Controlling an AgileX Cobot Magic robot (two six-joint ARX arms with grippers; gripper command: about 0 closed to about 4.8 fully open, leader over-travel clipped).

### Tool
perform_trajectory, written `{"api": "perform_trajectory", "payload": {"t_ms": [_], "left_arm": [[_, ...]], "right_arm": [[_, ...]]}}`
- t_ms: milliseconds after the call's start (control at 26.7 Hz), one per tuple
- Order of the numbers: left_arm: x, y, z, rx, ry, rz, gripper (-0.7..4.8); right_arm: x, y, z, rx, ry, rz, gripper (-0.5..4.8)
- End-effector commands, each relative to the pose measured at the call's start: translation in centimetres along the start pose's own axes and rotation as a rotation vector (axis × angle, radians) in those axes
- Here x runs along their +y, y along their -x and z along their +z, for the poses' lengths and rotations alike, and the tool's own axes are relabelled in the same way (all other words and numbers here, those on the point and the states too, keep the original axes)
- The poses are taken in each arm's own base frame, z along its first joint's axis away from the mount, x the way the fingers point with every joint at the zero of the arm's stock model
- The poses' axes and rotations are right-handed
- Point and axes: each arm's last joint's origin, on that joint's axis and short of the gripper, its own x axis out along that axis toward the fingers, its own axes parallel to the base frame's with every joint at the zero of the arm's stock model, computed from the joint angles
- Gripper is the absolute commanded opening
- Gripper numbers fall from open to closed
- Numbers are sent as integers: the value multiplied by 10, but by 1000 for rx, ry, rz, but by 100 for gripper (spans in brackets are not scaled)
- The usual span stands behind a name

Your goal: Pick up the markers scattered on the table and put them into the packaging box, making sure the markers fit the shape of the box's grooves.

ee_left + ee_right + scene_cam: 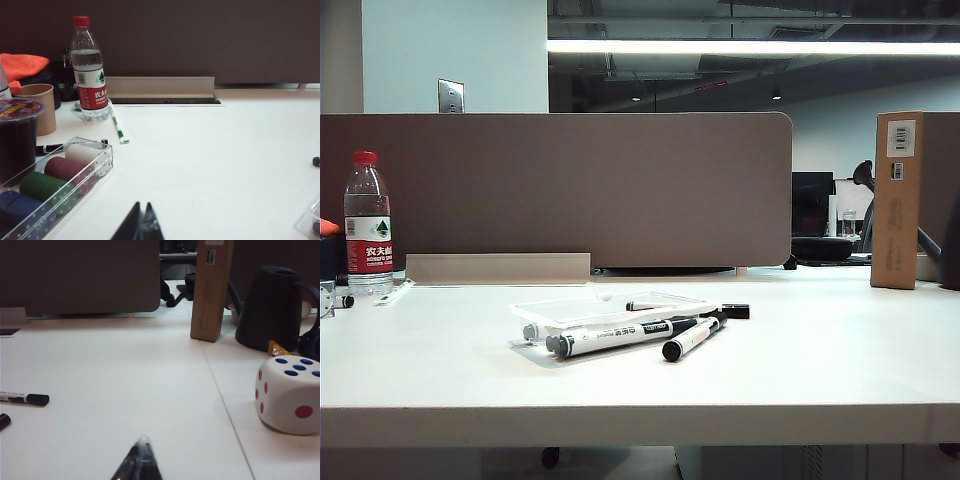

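**Stock on the desk: markers, clear tray, both grippers parked**

1. Markers. In your exterior view you have a loose cluster at mid-table. One long marker (pixel 620 335) lies nearly side-on, its grey end toward the left. A shorter-looking one (pixel 692 338) lies just beside it, black end pointing at the camera. A third (pixel 688 309) lies behind them, its black cap sticking out to the right. Your right wrist view catches one capped marker end (pixel 24 399) and a second black tip at the picture's edge.

2. Packaging box (pixel 610 310). A flat clear tray, lying on the table (pixel 820 370) directly behind the markers and touching or overlapping the cluster; whether any marker sits in a groove cannot be told. A clear corner (pixel 311 220) shows at the edge of your left wrist view.

3. Left gripper (pixel 141 223). Well above bare table, fingers pressed together in a closed point, nothing between them.

4. Right gripper (pixel 141 460). Likewise closed and empty, tips together above bare table.

5. Other items. Water bottle (pixel 367 226) with red cap at the left rear; brown carton (pixel 898 198) at the right rear. Beside the left gripper: clear case of coloured rolls (pixel 55 185). Near the right gripper: large white die (pixel 289 394), black jug (pixel 272 307).
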Motion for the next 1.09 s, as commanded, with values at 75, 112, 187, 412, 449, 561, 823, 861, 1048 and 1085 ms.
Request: {"api": "perform_trajectory", "payload": {"t_ms": [75,112,187,412,449,561,823,861,1048,1085], "left_arm": [[0,0,3,-18,-1,-5,-2],[0,0,3,-18,-1,-5,-2],[0,0,3,-18,-1,-6,-2],[-2,1,9,-83,75,-79,-2],[-3,1,12,-113,110,-103,-5],[-4,2,22,-175,230,-132,-5],[-15,2,67,-91,281,-311,-4],[-18,-2,73,-71,252,-344,-5],[-45,-37,100,90,163,-553,-5],[-52,-45,103,125,148,-599,-5]], "right_arm": [[0,0,0,-17,3,-1,-6],[0,0,0,-18,3,-1,-6],[0,0,0,-17,3,-1,-6],[0,0,0,-16,-58,7,-6],[0,0,0,-17,-84,7,-6],[0,0,1,-21,-175,5,-6],[0,0,4,-58,-447,5,-6],[0,0,4,-50,-473,4,-6],[0,0,4,-51,-479,3,-6],[0,0,6,-62,-479,5,-6]]}}
